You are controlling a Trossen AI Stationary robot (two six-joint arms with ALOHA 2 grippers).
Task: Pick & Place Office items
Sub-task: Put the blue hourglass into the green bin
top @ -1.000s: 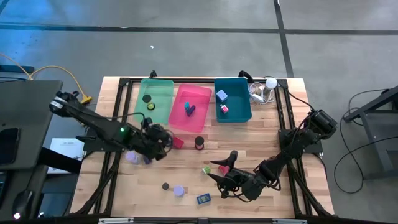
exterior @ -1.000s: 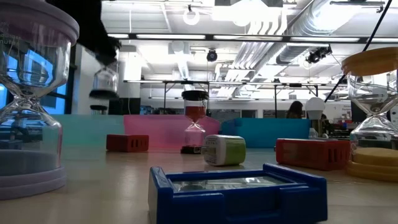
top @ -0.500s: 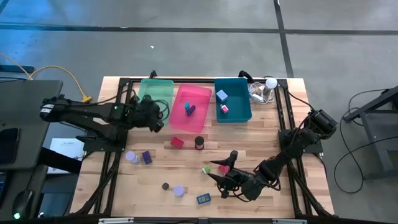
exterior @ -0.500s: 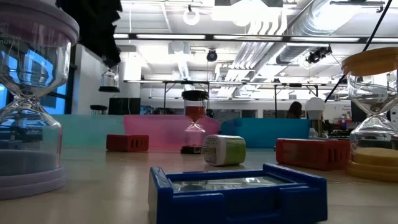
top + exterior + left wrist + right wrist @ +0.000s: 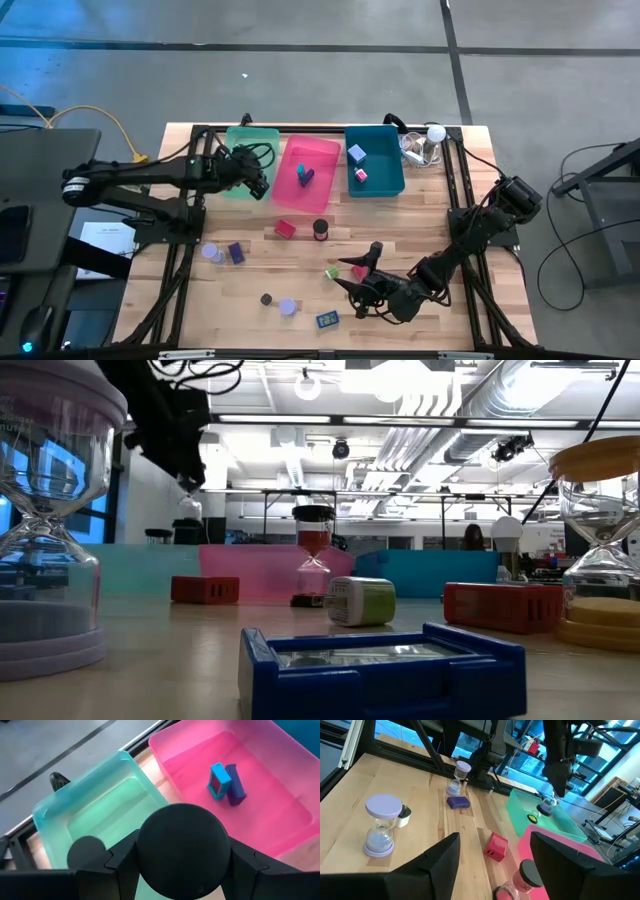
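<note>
Your left jaws [image 5: 180,865] are clamped on a black-capped hourglass [image 5: 182,850], its round end filling the gap between them. Directly beneath the jaws lies the green bin [image 5: 65,810], which already holds another black disc-topped piece [image 5: 86,852]; the pink bin [image 5: 280,785] sits just beside, holding a blue block [image 5: 218,780] and a purple block [image 5: 235,784]. Judge this item as carried to its bin but not yet released.

Your right jaws [image 5: 492,865] stand open and hold nothing, hanging well above the near part of the desk [image 5: 420,220]. Just ahead of them lie a red block [image 5: 495,846] and a red-sand hourglass [image 5: 520,880]; farther out stand two lavender hourglasses [image 5: 381,825] and a purple block [image 5: 458,802], while a green block [image 5: 330,272] lies right by the fingertips.

The teal bin [image 5: 388,180] holds two small pieces (colours uncertain from above). A blue item [image 5: 327,320] also lies near the desk's front edge.

Progress is roughly a third: about five pieces are binned, one is in transit, and some nine remain loose on the desk.
</note>
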